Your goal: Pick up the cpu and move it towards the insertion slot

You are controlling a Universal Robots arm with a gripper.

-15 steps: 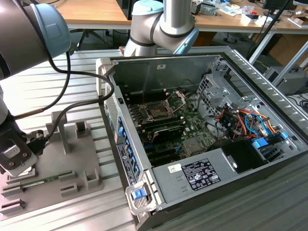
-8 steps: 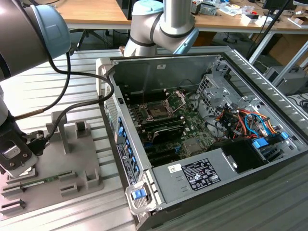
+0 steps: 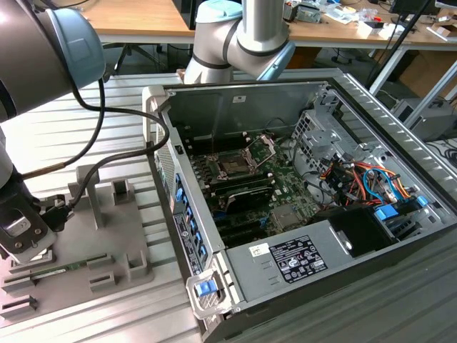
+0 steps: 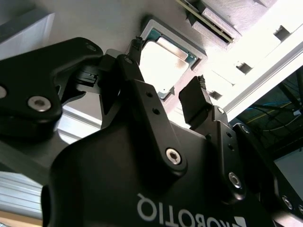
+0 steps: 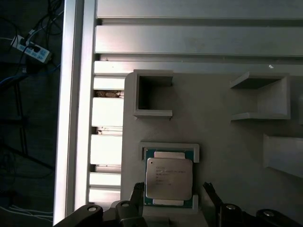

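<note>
The cpu (image 5: 169, 178) is a small silvery square chip lying flat in a framed recess of the grey tray (image 5: 227, 137). My gripper (image 5: 173, 190) is open just above it, with one black fingertip on each side of the chip and small gaps between them. In the second wrist view the cpu (image 4: 163, 64) shines bright between the two fingers (image 4: 194, 101). In the exterior view the arm's wrist (image 3: 25, 229) hangs over the tray (image 3: 100, 264) at that view's left. The insertion slot (image 3: 232, 166) sits inside the open computer case, its metal frame (image 3: 265, 146) hinged up.
The open computer case (image 3: 371, 114) holds cables, a drive cage and a power supply (image 3: 293, 257). Upright holders (image 3: 123, 191) rise from the tray, and a thin green memory stick (image 3: 61, 269) lies on it. The slotted aluminium table's edge (image 5: 71, 118) runs close to the tray.
</note>
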